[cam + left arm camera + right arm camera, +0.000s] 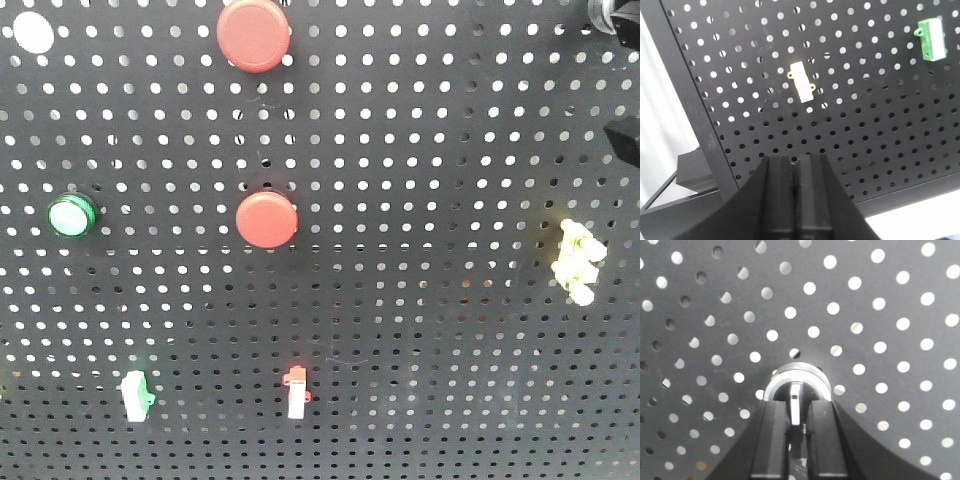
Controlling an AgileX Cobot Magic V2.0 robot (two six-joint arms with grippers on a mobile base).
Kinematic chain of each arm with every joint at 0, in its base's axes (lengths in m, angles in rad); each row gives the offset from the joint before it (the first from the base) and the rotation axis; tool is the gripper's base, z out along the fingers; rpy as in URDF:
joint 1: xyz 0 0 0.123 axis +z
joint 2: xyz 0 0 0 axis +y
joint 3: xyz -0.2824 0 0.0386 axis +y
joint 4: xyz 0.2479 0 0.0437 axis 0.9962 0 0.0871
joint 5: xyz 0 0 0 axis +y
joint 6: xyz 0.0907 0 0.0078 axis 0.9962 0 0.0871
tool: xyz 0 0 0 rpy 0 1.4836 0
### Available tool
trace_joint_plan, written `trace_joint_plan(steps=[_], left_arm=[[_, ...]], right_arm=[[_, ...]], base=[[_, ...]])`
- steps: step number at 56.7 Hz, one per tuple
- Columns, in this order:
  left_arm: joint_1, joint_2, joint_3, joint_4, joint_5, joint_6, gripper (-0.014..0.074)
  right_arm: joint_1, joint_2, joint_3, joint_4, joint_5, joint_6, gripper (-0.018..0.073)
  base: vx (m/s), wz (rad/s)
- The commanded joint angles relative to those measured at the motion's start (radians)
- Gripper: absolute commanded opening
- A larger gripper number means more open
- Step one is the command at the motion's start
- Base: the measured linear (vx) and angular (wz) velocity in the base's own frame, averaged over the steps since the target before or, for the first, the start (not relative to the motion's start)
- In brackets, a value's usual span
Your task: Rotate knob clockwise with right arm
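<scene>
Ok, status:
knob (795, 381): black round body w/ pale ring + grey pointer bar, mounted on pegboard (875, 315). In R wrist view it sits low-centre, right at the fingertips. Bar reads approx vertical in that view.
R gripper (796, 409): narrow. Fingers (771, 440) flank the grey bar, one per side, and appear to touch it, so it's clamped on the knob.
L gripper (798, 162): fingers pressed together w/ only a thin seam btw them, holding nothing. Off the board, below the pale yellow switch (802, 82).
green switch (931, 39): upper right in L wrist view, well apart from L gripper.
front view: upper red button (253, 35) above lower red button (267, 220); green-rimmed button (73, 214) left of the lower one; red-topped switch (295, 392) low-centre; yellow part (578, 262) at right.
front view, R edge: dark shapes cut off by the frame. Can't tell what they are, and can't pick out the knob there.
</scene>
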Motion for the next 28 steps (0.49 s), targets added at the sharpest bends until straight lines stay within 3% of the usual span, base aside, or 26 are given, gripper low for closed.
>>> trace_joint_plan(steps=[1,9,17,28], left_arm=[[-0.008,-0.017,0.033,-0.005,-0.076,-0.004,-0.0006],[-0.008,-0.017,0.033,-0.005,-0.076,-0.004,-0.0006],[-0.008,-0.017,0.033,-0.005,-0.076,-0.004,-0.0006],[-0.008,-0.017,0.033,-0.005,-0.076,-0.004,-0.0006]], right_arm=[[-0.006,0.0,-0.029,-0.068,-0.05,0.007,0.0195],[-0.006,0.007,-0.029,-0.068,-0.043,0.074,0.0155],[-0.006,0.007,-0.029,-0.067,-0.043,0.208,-0.0015],[-0.006,0.007,-0.029,-0.053,-0.036,0.348,-0.0008]], base=[[0.0,0.0],[0.0,0.0],[0.0,0.0],[0.0,0.0]])
